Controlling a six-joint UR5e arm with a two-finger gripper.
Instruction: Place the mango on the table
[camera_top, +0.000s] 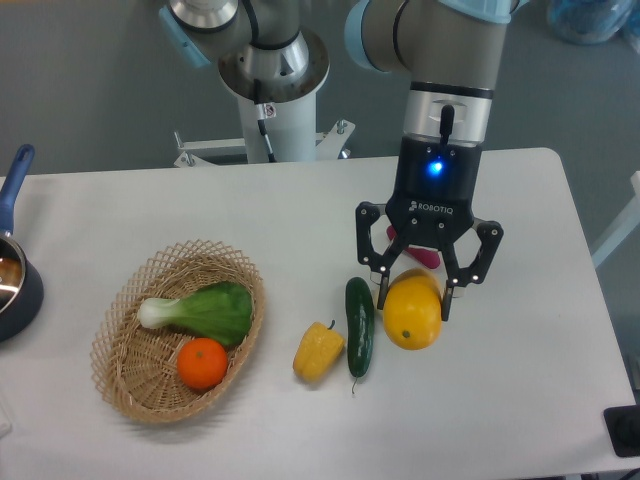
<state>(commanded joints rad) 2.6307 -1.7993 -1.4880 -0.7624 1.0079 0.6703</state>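
Observation:
The mango (412, 318) is a glossy yellow oval with a small dark dot, held in my gripper above the white table (520, 220) right of centre. My gripper (414, 300) slants down over its upper half. The jaws are closed on the mango, one fingertip on each side of the fruit. The pads (381, 293) still touch the skin. The far part of the mango is hidden behind the gripper body.
A dark green cucumber (359, 326) lies just left of the mango, with a yellow bell pepper (318, 351) beside it. A wicker basket (125, 375) at the left holds bok choy and an orange. A pink object (424, 257) shows behind the gripper. A blue pot (12, 285) sits at the left edge.

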